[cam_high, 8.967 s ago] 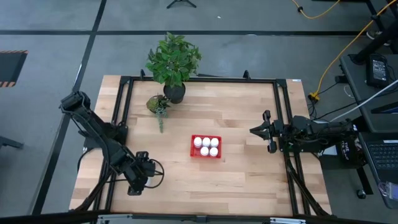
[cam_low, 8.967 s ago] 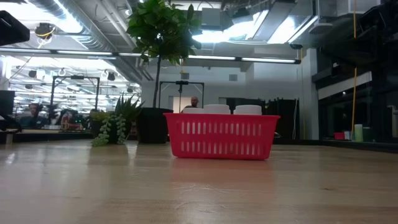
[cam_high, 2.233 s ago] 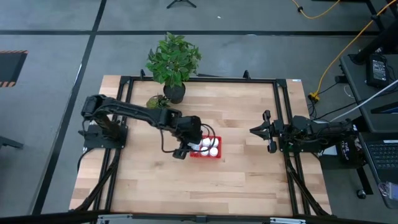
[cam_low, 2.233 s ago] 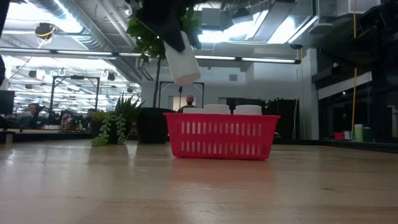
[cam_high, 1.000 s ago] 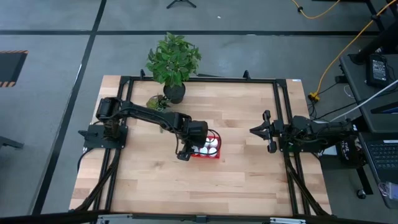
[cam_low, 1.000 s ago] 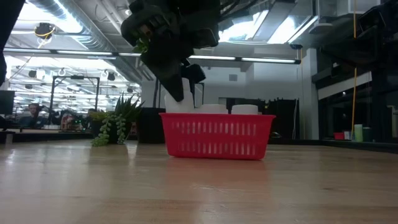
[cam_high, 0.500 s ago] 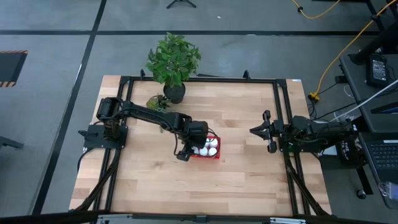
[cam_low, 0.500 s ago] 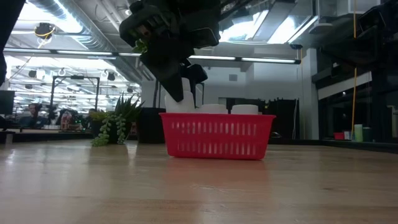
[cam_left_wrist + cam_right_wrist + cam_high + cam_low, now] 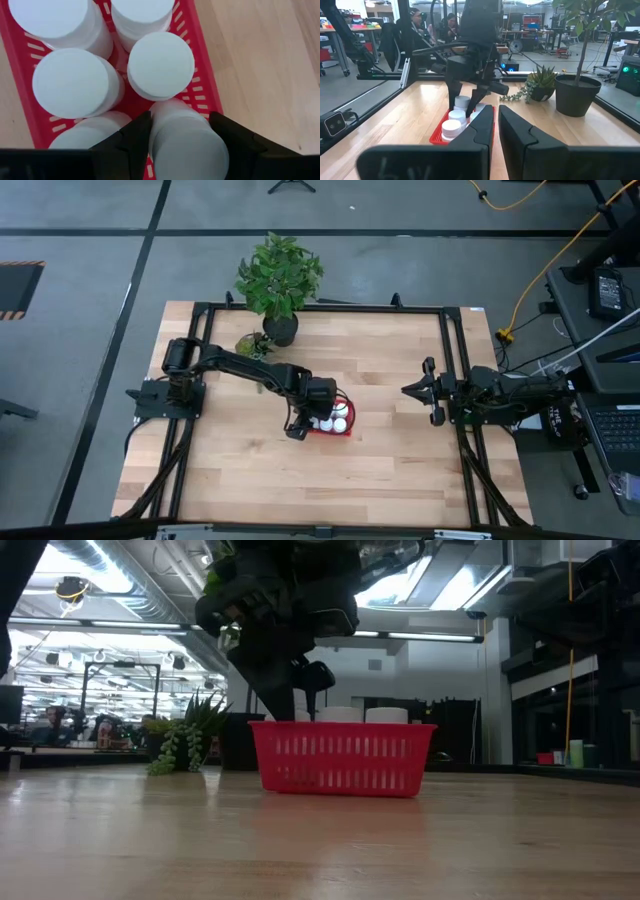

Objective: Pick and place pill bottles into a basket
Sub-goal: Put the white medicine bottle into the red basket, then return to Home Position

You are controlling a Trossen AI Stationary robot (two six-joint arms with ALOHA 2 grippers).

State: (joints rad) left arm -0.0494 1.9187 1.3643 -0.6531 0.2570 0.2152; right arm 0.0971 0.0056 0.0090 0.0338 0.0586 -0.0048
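The red basket (image 9: 346,430) stands mid-table, and several white pill bottles (image 9: 161,65) stand upright inside it. My left gripper (image 9: 297,428) reaches down over the basket's left end, shut on one more pill bottle (image 9: 186,142) that sits in a corner of the basket (image 9: 206,85). In the low view the gripper (image 9: 288,705) dips behind the basket's rim (image 9: 343,726), which hides the held bottle's lower part. My right gripper (image 9: 430,392) waits shut at the table's right edge, level and touching nothing. My left gripper pinches the pill bottle's round side wall (image 9: 165,125), one finger (image 9: 131,142) on each side. The fingers come from above, slanting steeply down. The bottle stands about upright with its lower part inside the basket's corner, beside the others. Whether it rests on the basket's floor is hidden.
A potted plant (image 9: 280,280) and a small succulent (image 9: 255,348) stand at the table's far left. Black frame rails (image 9: 455,360) run along the table's sides. Bare wood lies near and to the right of the basket.
My left gripper has sunk with the pill bottle, still shut on it. The bottle showed above the basket's rim and now sits down inside the basket's left end. The basket has slid slightly toward the table's left.
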